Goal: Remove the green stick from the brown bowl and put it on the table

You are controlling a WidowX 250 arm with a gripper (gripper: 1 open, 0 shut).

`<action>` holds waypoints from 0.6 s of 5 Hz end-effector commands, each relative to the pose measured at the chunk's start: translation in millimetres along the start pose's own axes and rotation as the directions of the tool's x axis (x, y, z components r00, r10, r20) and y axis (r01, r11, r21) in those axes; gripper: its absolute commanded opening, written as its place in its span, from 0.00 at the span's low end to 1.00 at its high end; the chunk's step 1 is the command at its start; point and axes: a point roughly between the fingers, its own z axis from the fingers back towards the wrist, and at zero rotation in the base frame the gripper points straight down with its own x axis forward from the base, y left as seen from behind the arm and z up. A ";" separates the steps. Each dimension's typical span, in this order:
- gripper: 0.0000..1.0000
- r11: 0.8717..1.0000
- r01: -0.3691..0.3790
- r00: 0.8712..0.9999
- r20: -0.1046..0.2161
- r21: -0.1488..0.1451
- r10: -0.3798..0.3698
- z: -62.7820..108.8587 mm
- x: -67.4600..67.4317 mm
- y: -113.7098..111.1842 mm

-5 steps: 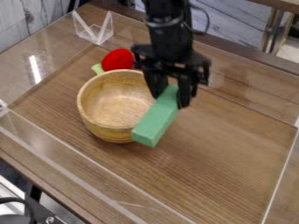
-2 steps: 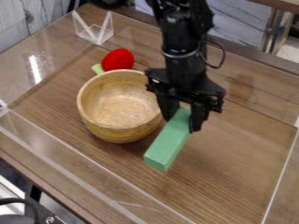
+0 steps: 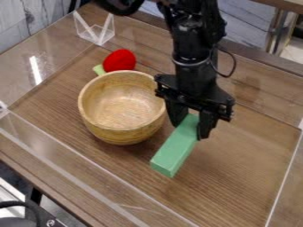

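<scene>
Looking down at the scene, I see the end effector (image 3: pixel 197 127) pointing straight down, with its dark fingers (image 3: pixel 208 121) closed around the upper end of the green stick (image 3: pixel 180 151). The grip is narrow, only as wide as the flat block between the fingers. The green stick is outside the brown bowl (image 3: pixel 122 107); it sits at about 4 o'clock from the bowl, just beside the outer wall. It slants, with its high end in the fingers and its low end toward 7 o'clock, very near the table (image 3: pixel 243 177). I cannot tell if the low end touches the wood or not. The brown bowl stands upright, and I see only bare wood grain inside it. At 12 o'clock from the bowl, just behind its rim, is a red round object (image 3: pixel 117 60) with a small green piece (image 3: pixel 98 69) beside it.
</scene>
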 end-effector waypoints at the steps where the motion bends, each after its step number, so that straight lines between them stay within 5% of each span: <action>1: 0.00 0.998 0.069 0.997 0.032 -0.003 -0.069 3.7 5.1 -0.5; 3: 0.00 0.981 0.193 0.981 0.015 -0.009 -0.193 -8.0 2.0 9.3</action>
